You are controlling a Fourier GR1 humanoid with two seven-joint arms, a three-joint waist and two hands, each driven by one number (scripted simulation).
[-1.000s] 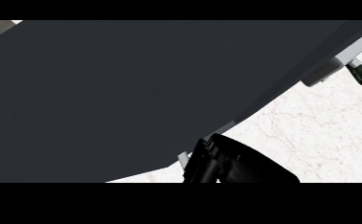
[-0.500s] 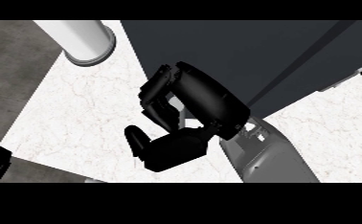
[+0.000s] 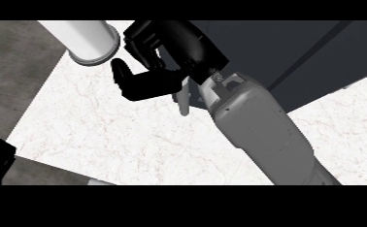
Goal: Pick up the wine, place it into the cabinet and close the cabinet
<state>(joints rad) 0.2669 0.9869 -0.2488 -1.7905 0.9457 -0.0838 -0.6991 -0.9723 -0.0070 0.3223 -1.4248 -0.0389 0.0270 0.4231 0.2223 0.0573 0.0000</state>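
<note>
The right hand (image 3: 168, 58) is up near the top of the view, black and bulky, at the end of a grey forearm (image 3: 261, 134) that runs in from the lower right corner and crosses most of the white marbled counter (image 3: 108, 129). The fingers (image 3: 147, 37) are curled over and bunched together, bent down toward the palm, and the thumb (image 3: 125, 75) sticks out below them toward the left, so the hand makes a loose hook shape with a gap between thumb and fingers. Nothing sits in that gap as far as I can see; the hand is closed up on itself and holds nothing. Just to its left, at the top edge, is a pale cylinder with a rimmed round end (image 3: 90, 41), standing upright on the counter; it stands close beside the curled fingers, but I cannot tell whether they touch it. I cannot say for sure that this is the wine; no label or neck shows. Behind the hand and wrist, filling the upper right, is the dark flat face of the cabinet (image 3: 294, 56), with a thin darker seam running down it on a slant. A small pale bar, perhaps its handle (image 3: 184, 100), hangs just below the wrist, partly covered by it. A darker grey floor (image 3: 25, 71) shows at the left, beyond the counter's slanted edge. A bit of the left hand shows at the left edge, low down.
</note>
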